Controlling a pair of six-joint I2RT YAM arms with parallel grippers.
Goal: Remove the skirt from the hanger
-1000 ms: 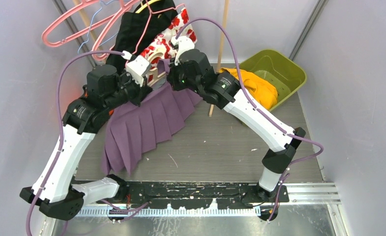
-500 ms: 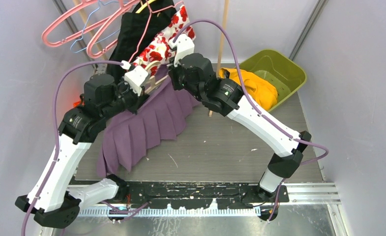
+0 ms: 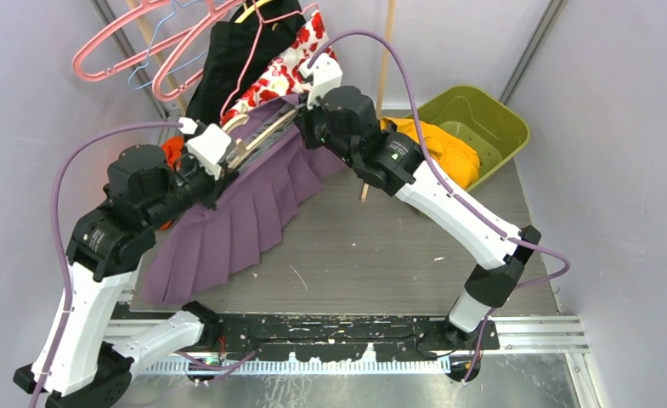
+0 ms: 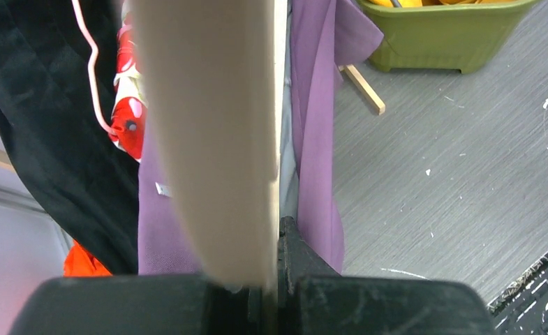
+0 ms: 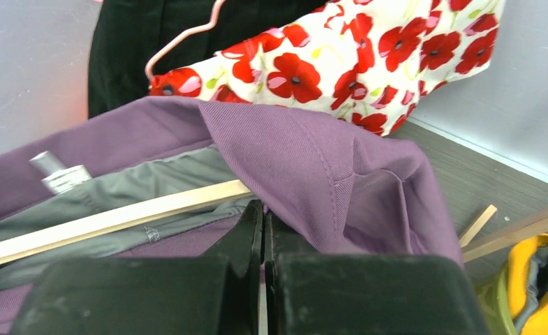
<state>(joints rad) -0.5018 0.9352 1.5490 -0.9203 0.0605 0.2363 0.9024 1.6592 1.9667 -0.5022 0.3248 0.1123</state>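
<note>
Right now the pale wooden hanger [image 3: 262,134] is stretched between the two arms above the grey table [image 3: 381,246]. Its long axis slants from the near left up toward the far right. The left gripper [image 3: 226,157] is clamped on the hanger's near end, and its wrist view shows the bar wedged tight between the fingers. The right gripper [image 3: 306,115] sits at the far end with its fingers pressed together. It seems to pinch the waistband there, though the fingertips are buried under a fold of cloth, so I can't be sure how much fabric it holds.

The purple pleated skirt [image 3: 228,225] has its waistband running along the bar, and its pleats fan down and to the left onto the table. The right arm is therefore nearer the corner of the waistband that has to come free. I judge the coming move turns on sliding cloth and bar apart along that slanted axis.

It is crowded just behind. A black garment [image 3: 228,59] and a white fabric printed with red poppies [image 3: 283,76] hang touching the far end of the skirt, with pink wire hangers [image 3: 113,47] above them. To the right, a thin wooden pole [image 3: 387,51] stands near the right arm. Beyond it is an olive-green plastic bin [image 3: 504,119] holding yellow cloth [image 3: 440,144]. A pull toward the far right could snag the poppy fabric or knock the pole.
</note>
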